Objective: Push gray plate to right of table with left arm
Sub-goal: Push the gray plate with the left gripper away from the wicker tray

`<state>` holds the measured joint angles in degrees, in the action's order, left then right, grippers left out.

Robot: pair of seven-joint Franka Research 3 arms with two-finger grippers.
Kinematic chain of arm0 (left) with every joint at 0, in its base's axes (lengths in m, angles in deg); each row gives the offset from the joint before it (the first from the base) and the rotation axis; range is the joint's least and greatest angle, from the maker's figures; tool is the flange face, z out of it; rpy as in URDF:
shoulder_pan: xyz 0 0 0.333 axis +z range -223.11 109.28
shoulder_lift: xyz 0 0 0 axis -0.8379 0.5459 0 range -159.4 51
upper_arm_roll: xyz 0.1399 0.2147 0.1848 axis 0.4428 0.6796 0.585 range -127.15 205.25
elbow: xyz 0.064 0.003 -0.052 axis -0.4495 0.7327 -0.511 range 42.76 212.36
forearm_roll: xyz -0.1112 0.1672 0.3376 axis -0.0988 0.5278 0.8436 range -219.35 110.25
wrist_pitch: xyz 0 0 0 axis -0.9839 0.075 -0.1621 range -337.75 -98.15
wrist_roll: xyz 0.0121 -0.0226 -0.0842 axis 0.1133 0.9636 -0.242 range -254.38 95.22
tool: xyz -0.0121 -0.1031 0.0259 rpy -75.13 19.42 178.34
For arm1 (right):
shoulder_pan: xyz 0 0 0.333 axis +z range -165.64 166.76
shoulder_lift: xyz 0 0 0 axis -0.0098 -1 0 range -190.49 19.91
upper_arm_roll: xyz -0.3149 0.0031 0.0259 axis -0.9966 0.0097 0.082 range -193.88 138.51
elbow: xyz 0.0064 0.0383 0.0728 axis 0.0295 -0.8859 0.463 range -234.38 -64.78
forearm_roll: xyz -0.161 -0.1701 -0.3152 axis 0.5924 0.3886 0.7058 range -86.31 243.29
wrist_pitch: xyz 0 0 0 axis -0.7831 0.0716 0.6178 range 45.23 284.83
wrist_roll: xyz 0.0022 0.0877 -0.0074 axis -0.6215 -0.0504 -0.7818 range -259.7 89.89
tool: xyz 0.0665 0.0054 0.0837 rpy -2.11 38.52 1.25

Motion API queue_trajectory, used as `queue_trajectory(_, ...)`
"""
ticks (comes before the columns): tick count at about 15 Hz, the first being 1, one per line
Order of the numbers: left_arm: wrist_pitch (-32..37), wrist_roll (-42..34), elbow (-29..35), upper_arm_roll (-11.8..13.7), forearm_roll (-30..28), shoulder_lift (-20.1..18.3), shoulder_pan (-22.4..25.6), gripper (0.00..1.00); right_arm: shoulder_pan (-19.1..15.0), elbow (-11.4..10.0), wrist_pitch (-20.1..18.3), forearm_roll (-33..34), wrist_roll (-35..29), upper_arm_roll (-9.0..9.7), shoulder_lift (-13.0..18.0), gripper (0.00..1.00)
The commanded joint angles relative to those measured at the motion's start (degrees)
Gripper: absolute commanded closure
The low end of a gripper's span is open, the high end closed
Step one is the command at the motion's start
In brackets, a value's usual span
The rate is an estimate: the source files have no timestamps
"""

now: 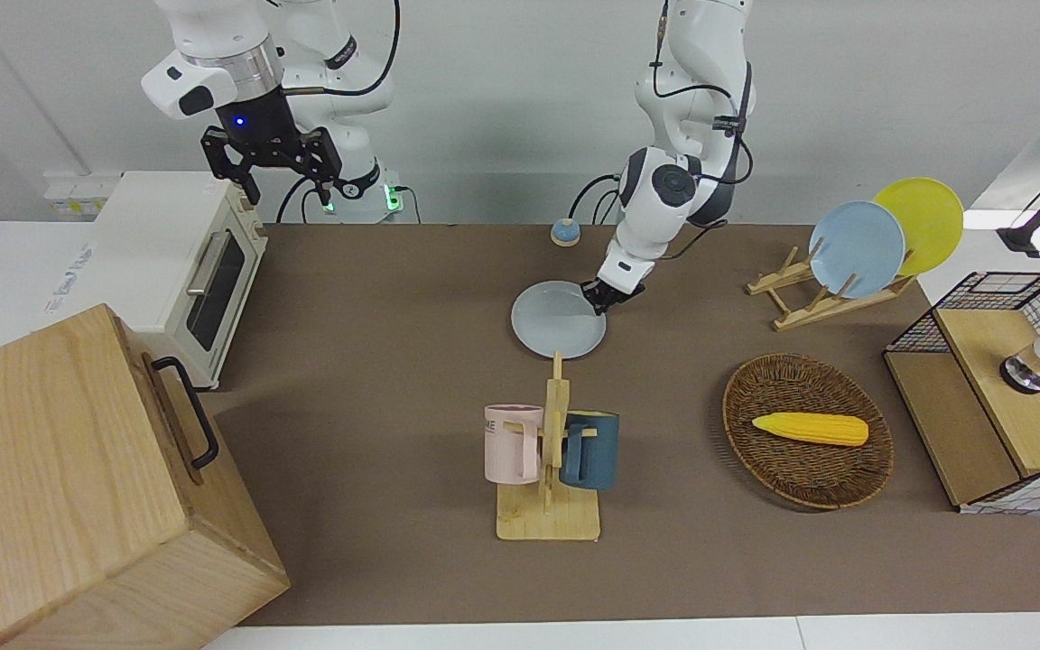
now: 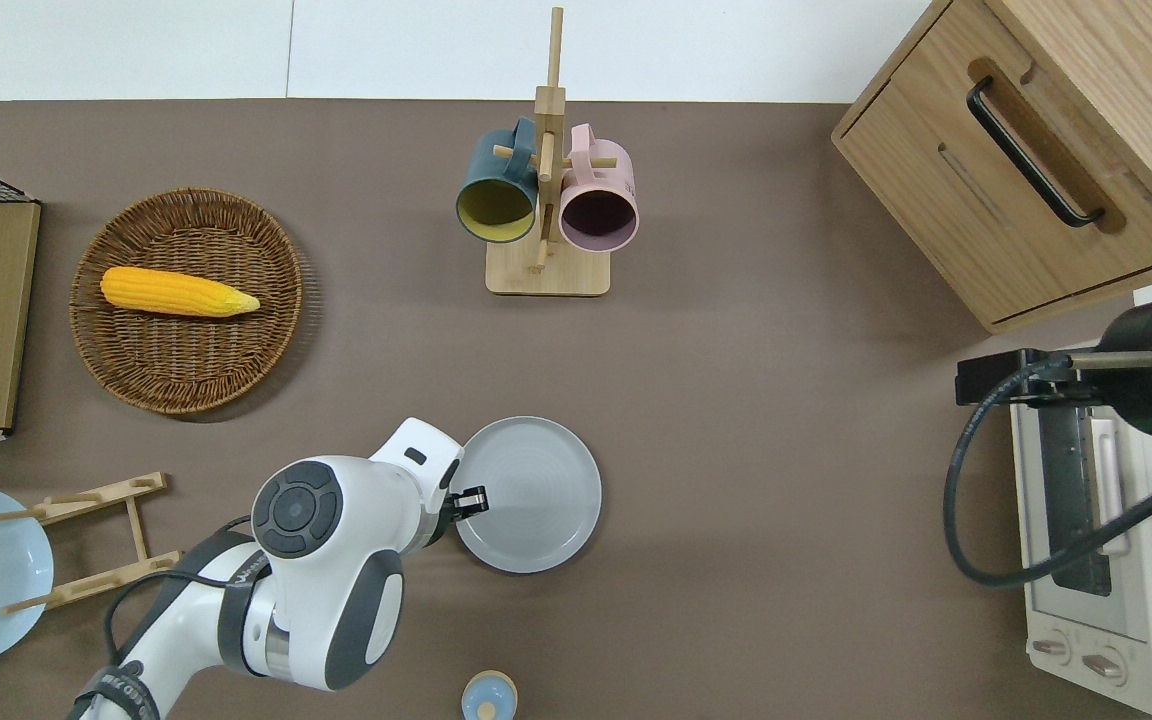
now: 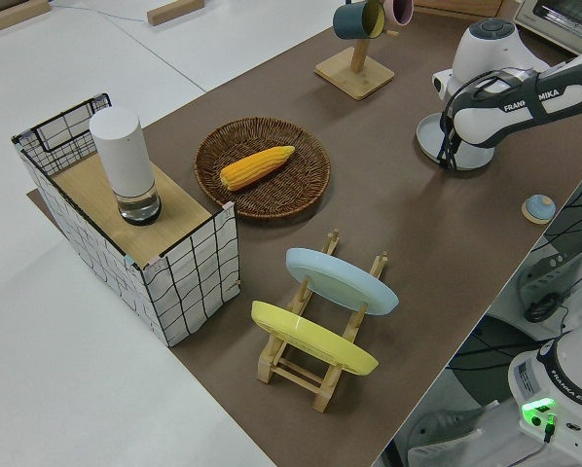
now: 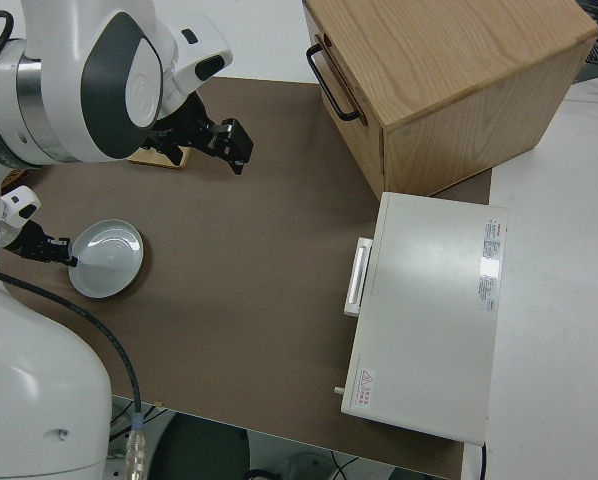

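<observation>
Desk (image 1: 376,298): long brown top with white borders; it carries everything listed below.
Wooden cabinet (image 1: 78,487): at the right arm's end, on the edge farthest from me, black handle on its front.
Toaster oven (image 1: 186,262): white, door shut, nearer to me than the cabinet; contents not visible.
Wire crate (image 3: 135,229): at my left arm's end; a white cylinder (image 3: 124,163) stands upright on the wooden shelf inside it.
Wicker basket (image 2: 136,370): round and shallow; one yellow corn cob (image 2: 176,292) lies in it, long axis along the desk's length.
Plate rack (image 1: 809,293): wooden; holds a sky-blue plate (image 1: 856,248) and a yellow plate (image 1: 922,221), both tilted on edge.
Mug tree (image 2: 546,200): wooden; a dark teal mug (image 2: 494,195) and a pink mug (image 2: 598,205) hang on it, mouths turned upward toward the overhead camera.
Gray plate (image 2: 536,500): flat on the desk, face up, about mid-length, nearer to me than the mug tree; round, so no long axis or heading.
Left end effector (image 2: 471,500): low at the plate's rim on my left arm's side, tips over the rim; the fingers are shut, or nearly so.
Right arm (image 1: 231,72): parked; end effector (image 1: 272,176) fingers spread wide, holding nothing.
Small blue knob (image 2: 488,697): on the desk edge nearest me.
</observation>
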<state>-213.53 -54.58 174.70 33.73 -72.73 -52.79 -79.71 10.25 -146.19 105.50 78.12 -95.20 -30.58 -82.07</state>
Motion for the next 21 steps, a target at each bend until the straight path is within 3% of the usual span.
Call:
queue_trajectory(1, -2.42, 0.4, -2.93, 1.89, -3.69, 4.83, -5.41, 1.0, 0.33, 0.57, -0.65, 0.02, 0.1, -0.27, -0.33, 0.005)
queue_trajectory(6, -2.68, 0.05, -4.51, 5.14, -4.05, 5.8, -10.24, 1.0, 0.33, 0.57, -0.65, 0.02, 0.1, -0.27, -0.33, 0.005)
queue_trajectory(12, -2.94, 0.14, -6.53, 5.59, -6.07, 7.11, -13.5, 1.0, 0.33, 0.57, -0.65, 0.02, 0.1, -0.27, -0.33, 0.005)
queue_trajectory(16, -2.94, -0.74, -8.29, 8.4, -6.07, 8.17, -17.63, 1.0, 0.33, 0.57, -0.65, 0.02, 0.1, -0.27, -0.33, 0.005)
queue_trajectory(21, -3.12, -0.74, -10.75, 8.75, -7.38, 9.75, -20.0, 1.0, 0.33, 0.57, -0.65, 0.02, 0.1, -0.27, -0.33, 0.005)
